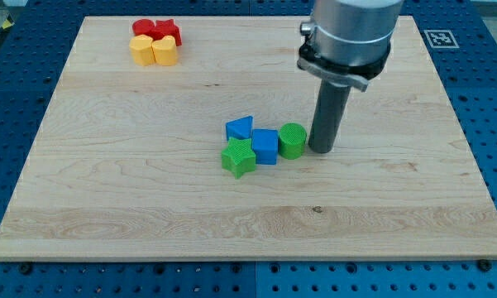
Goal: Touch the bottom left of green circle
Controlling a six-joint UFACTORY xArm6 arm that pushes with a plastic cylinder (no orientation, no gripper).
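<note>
The green circle [293, 140] stands near the middle of the wooden board [149, 207]. My tip [321, 150] rests on the board just to the circle's right, very close to or touching its right side. A blue cube [265, 146] touches the circle's left side. A green star [239, 158] lies at the cube's lower left. A blue triangle [240, 127] sits just above the star and cube.
At the view's top left a cluster holds a red circle [142, 28], a red star [167, 31], a yellow hexagon [141, 49] and a yellow heart-like block [165, 51]. The arm's grey body [349, 33] hangs over the board's upper right.
</note>
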